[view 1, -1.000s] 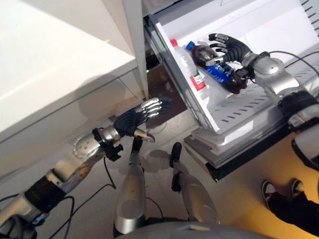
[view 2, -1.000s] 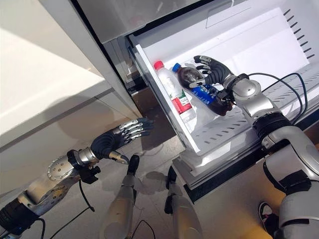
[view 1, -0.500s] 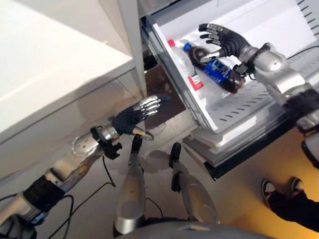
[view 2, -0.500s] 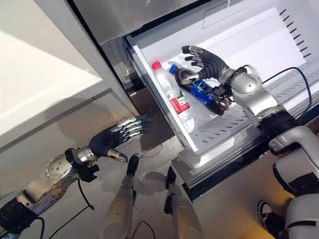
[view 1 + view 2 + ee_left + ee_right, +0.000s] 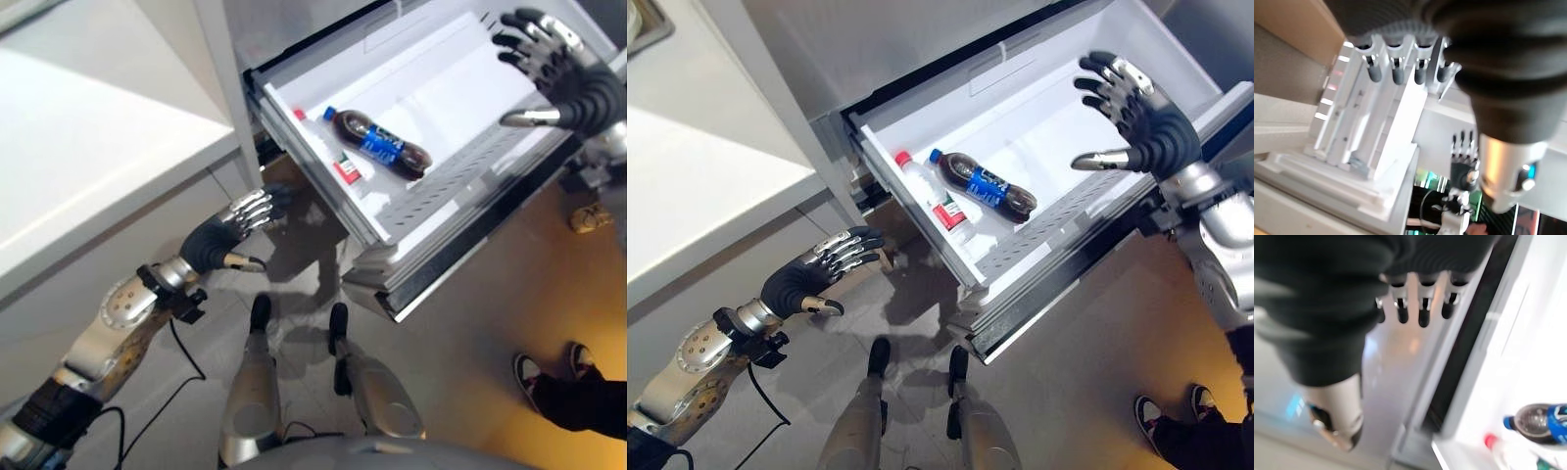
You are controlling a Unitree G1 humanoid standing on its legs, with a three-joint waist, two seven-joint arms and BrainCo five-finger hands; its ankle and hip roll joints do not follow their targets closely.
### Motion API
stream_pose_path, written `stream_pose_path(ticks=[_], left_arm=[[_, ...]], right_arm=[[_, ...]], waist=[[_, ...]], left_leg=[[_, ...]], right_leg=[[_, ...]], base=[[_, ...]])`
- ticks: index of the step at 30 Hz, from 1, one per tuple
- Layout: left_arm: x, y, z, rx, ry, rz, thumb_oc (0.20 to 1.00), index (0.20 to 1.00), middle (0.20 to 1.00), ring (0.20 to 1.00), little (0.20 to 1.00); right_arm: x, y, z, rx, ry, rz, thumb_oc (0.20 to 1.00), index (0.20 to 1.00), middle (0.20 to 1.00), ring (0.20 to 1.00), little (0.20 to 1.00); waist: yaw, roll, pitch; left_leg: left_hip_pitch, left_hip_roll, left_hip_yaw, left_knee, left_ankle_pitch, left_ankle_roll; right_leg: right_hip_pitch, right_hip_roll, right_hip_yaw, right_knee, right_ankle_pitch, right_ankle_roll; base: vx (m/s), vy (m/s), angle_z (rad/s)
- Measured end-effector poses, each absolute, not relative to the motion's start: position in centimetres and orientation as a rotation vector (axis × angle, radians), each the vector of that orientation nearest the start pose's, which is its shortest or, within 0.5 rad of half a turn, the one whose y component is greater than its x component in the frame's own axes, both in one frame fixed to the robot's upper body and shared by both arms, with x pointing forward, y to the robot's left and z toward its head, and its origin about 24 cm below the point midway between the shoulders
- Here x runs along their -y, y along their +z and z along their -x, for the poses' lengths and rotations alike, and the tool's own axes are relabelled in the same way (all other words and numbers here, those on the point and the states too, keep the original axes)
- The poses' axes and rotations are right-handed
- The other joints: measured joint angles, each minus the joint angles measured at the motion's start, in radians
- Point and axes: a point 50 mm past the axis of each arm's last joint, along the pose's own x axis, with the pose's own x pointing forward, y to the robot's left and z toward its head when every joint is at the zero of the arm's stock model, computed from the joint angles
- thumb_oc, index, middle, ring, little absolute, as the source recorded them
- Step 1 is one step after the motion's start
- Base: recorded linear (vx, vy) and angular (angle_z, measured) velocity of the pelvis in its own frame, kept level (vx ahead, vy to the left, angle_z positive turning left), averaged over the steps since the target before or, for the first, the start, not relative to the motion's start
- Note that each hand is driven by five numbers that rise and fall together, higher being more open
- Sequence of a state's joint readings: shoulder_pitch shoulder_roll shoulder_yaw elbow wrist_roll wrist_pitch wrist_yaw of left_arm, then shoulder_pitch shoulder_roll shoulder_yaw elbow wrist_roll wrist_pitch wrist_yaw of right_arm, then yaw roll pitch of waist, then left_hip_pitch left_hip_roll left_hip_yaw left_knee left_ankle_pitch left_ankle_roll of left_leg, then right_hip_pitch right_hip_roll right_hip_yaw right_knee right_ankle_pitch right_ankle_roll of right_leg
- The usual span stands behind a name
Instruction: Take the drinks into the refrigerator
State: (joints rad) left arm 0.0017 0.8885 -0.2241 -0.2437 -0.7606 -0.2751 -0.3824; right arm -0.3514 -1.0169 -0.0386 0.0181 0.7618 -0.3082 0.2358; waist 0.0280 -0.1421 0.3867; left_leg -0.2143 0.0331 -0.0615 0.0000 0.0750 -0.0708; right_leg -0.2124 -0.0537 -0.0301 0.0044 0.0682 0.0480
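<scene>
A dark cola bottle (image 5: 377, 145) with a blue label and blue cap lies on its side in the pulled-out white refrigerator drawer (image 5: 460, 88). Beside it, against the drawer's left side wall, lies a clear water bottle (image 5: 933, 200) with a red cap. My right hand (image 5: 1146, 122) hovers open above the drawer's right end, fingers spread, well clear of both bottles. The right wrist view shows its straight fingers (image 5: 1422, 308) with the cola bottle (image 5: 1542, 423) far past them. My left hand (image 5: 808, 279) hangs open and empty, low to the left of the drawer.
A white counter (image 5: 88, 147) juts out at the left, next to the grey fridge body (image 5: 901, 59). A person's shoes (image 5: 549, 377) stand on the floor at lower right. The drawer's front edge sticks out over the floor.
My right hand has let go of the cola bottle and risen away to the right; the bottle now lies in the drawer. The camera has shifted. The left hand has barely moved.
</scene>
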Motion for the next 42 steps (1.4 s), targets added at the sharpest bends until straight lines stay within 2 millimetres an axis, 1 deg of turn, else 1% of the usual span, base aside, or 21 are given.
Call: stream_pose_path(ticks=[1,2,4,5,6,7,8,11,13,14,15,18,23,25,26,27,30,34,36,40,42], left_arm=[[-20.1,13.5,-22.9,0.275,-0.705,-0.092,1.0,1.0,1.0,1.0,1.0],[-20.4,12.9,-22.7,0.263,-0.672,-0.063,1.0,1.0,1.0,1.0,1.0],[-20.8,12.3,-22.3,0.247,-0.65,-0.057,1.0,1.0,1.0,1.0,1.0],[-21.3,11.8,-21.9,0.246,-0.608,-0.035,1.0,1.0,1.0,1.0,1.0],[-21.5,11.7,-21.7,0.253,-0.585,-0.019,1.0,1.0,1.0,1.0,1.0],[-21.8,11.0,-21.6,0.235,-0.561,-0.011,1.0,1.0,1.0,1.0,1.0],[-22.0,11.0,-21.5,0.24,-0.549,-0.011,1.0,1.0,1.0,1.0,1.0],[-22.8,10.1,-20.8,0.233,-0.481,0.018,1.0,1.0,1.0,1.0,1.0],[-22.9,9.5,-20.7,0.223,-0.457,0.04,1.0,1.0,1.0,1.0,1.0],[-22.8,9.1,-20.6,0.215,-0.443,0.058,1.0,1.0,1.0,1.0,1.0],[-22.8,8.9,-20.5,0.214,-0.438,0.064,1.0,1.0,1.0,1.0,1.0],[-23.6,8.1,-20.1,0.201,-0.371,0.056,1.0,1.0,1.0,1.0,1.0],[-23.7,8.0,-20.0,0.21,-0.34,0.069,1.0,1.0,1.0,1.0,1.0],[-23.8,8.0,-20.0,0.214,-0.329,0.057,1.0,1.0,1.0,1.0,1.0],[-23.9,8.2,-20.0,0.223,-0.326,0.048,1.0,1.0,1.0,1.0,1.0],[-24.0,8.3,-20.0,0.235,-0.325,0.039,1.0,1.0,1.0,1.0,1.0],[-23.9,8.4,-20.0,0.235,-0.326,0.031,1.0,1.0,1.0,1.0,1.0],[-23.7,8.7,-20.5,0.255,-0.326,0.034,1.0,1.0,1.0,1.0,1.0],[-23.3,8.9,-20.8,0.267,-0.34,0.04,1.0,1.0,1.0,1.0,1.0],[-22.8,9.3,-21.1,0.291,-0.346,0.046,1.0,1.0,1.0,1.0,1.0],[-22.8,9.4,-21.2,0.298,-0.34,0.047,1.0,1.0,1.0,1.0,1.0]], right_arm=[[27.8,25.2,-26.9,0.653,0.258,0.287,1.0,1.0,1.0,1.0,1.0],[28.3,23.7,-26.4,0.645,0.22,0.235,1.0,1.0,1.0,1.0,1.0],[28.4,22.4,-25.9,0.611,0.21,0.216,1.0,1.0,1.0,1.0,1.0],[28.8,21.1,-24.7,0.596,0.191,0.197,1.0,1.0,1.0,1.0,1.0],[28.9,20.4,-24.4,0.593,0.173,0.174,1.0,1.0,1.0,1.0,1.0],[29.4,19.0,-23.7,0.548,0.14,0.182,1.0,1.0,1.0,1.0,1.0],[29.7,18.4,-23.3,0.529,0.123,0.183,1.0,1.0,1.0,1.0,1.0],[30.9,15.3,-21.9,0.453,0.016,0.162,1.0,1.0,1.0,1.0,1.0],[31.3,13.7,-21.5,0.404,-0.02,0.148,1.0,1.0,1.0,1.0,1.0],[31.6,12.0,-20.9,0.34,-0.054,0.138,1.0,1.0,1.0,1.0,1.0],[31.7,11.3,-20.6,0.313,-0.062,0.138,1.0,1.0,1.0,1.0,1.0],[32.1,7.1,-19.4,0.166,-0.128,0.092,1.0,1.0,1.0,1.0,1.0],[31.5,3.7,-18.7,0.028,-0.116,0.09,1.0,1.0,1.0,1.0,1.0],[31.1,3.0,-18.5,-0.009,-0.093,0.107,1.0,1.0,1.0,1.0,1.0],[30.8,2.3,-18.4,-0.044,-0.077,0.106,0.52,0.52,0.52,0.52,0.52],[30.6,1.6,-18.4,-0.077,-0.063,0.118,0.2,0.2,0.2,0.2,0.2],[30.0,-0.1,-18.3,-0.174,-0.019,0.162,0.2,0.2,0.2,0.2,0.2],[28.6,-2.5,-18.9,-0.297,0.064,0.221,0.2,0.2,0.2,0.2,0.2],[28.3,-2.8,-19.2,-0.31,0.074,0.232,0.2,0.2,0.2,0.2,0.2],[27.9,-2.8,-20.1,-0.311,0.096,0.269,0.2,0.2,0.2,0.2,0.2],[27.6,-2.1,-21.3,-0.28,0.114,0.292,0.2,0.2,0.2,0.2,0.2]], waist=[[0.007,0.002,-0.011],[-0.01,0.007,-0.037],[-0.015,0.016,-0.057],[-0.029,0.023,-0.08],[-0.03,0.027,-0.093],[-0.044,0.036,-0.108],[-0.041,0.039,-0.118],[-0.072,0.058,-0.17],[-0.073,0.065,-0.18],[-0.075,0.07,-0.192],[-0.076,0.073,-0.194],[-0.088,0.08,-0.202],[-0.093,0.081,-0.204],[-0.093,0.084,-0.206],[-0.093,0.083,-0.211],[-0.093,0.084,-0.213],[-0.091,0.086,-0.214],[-0.086,0.09,-0.213],[-0.067,0.102,-0.206],[-0.065,0.123,-0.186],[-0.057,0.132,-0.172]], left_leg=[[0.007,0.001,0.005,-0.007,0.0,0.001],[0.022,0.0,0.014,-0.011,-0.005,0.002],[0.036,0.0,0.024,-0.014,-0.009,0.005],[0.053,0.0,0.039,-0.019,-0.015,0.006],[0.059,0.0,0.039,-0.023,-0.015,0.006],[0.08,0.001,0.047,-0.03,-0.017,0.007],[0.086,0.003,0.055,-0.036,-0.018,0.007],[0.104,0.006,0.064,-0.058,-0.02,0.009],[0.117,0.008,0.072,-0.065,-0.019,0.008],[0.125,0.009,0.077,-0.072,-0.019,0.008],[0.13,0.01,0.079,-0.075,-0.019,0.008],[0.151,0.014,0.089,-0.088,-0.019,0.007],[0.164,0.014,0.102,-0.088,-0.019,0.007],[0.171,0.014,0.108,-0.088,-0.022,0.006],[0.173,0.015,0.112,-0.088,-0.022,0.006],[0.173,0.015,0.113,-0.088,-0.022,0.006],[0.172,0.015,0.113,-0.088,-0.022,0.006],[0.151,0.016,0.107,-0.088,-0.019,0.007],[0.138,0.016,0.096,-0.087,-0.015,0.007],[0.105,0.016,0.06,-0.082,-0.006,0.003],[0.097,0.018,0.056,-0.08,-0.005,0.002]], right_leg=[[0.002,0.0,0.007,-0.001,0.0,0.0],[0.007,0.001,0.022,-0.003,0.001,0.002],[0.016,0.001,0.031,-0.005,0.001,0.004],[0.021,0.002,0.051,-0.005,0.001,0.005],[0.027,0.002,0.052,-0.009,0.001,0.006],[0.04,0.002,0.058,-0.01,-0.002,0.009],[0.041,0.004,0.064,-0.01,-0.002,0.008],[0.044,0.006,0.068,-0.021,0.0,0.009],[0.052,0.008,0.074,-0.025,0.002,0.008],[0.059,0.009,0.077,-0.033,0.004,0.008],[0.061,0.01,0.078,-0.035,0.004,0.008],[0.074,0.014,0.08,-0.04,0.006,0.005],[0.081,0.014,0.08,-0.041,0.008,0.005],[0.087,0.014,0.084,-0.042,0.008,0.005],[0.088,0.014,0.088,-0.044,0.009,0.005],[0.088,0.014,0.09,-0.046,0.011,0.005],[0.087,0.015,0.09,-0.047,0.014,0.005],[0.07,0.014,0.086,-0.049,0.016,0.006],[0.063,0.013,0.074,-0.05,0.018,0.005],[0.051,0.012,0.045,-0.052,0.021,0.001],[0.046,0.014,0.038,-0.053,0.021,0.0]], base=[[0.06,0.046,-0.36],[0.07,0.044,-0.27],[0.09,0.036,-0.26],[0.08,0.03,-0.26],[0.06,0.017,-0.26],[0.08,0.023,-0.16],[0.07,0.023,-0.3],[0.06,0.016,-0.17],[0.03,0.005,-0.1],[0.03,0.007,-0.1],[0.04,0.006,-0.11],[0.04,0.001,-0.08],[0.0,0.001,-0.05],[0.01,-0.003,-0.12],[0.0,-0.003,-0.07],[-0.01,-0.001,-0.06],[-0.02,-0.005,0.0],[-0.04,-0.016,0.03],[-0.05,-0.022,0.17],[-0.03,-0.029,0.23],[0.0,-0.036,0.09]])
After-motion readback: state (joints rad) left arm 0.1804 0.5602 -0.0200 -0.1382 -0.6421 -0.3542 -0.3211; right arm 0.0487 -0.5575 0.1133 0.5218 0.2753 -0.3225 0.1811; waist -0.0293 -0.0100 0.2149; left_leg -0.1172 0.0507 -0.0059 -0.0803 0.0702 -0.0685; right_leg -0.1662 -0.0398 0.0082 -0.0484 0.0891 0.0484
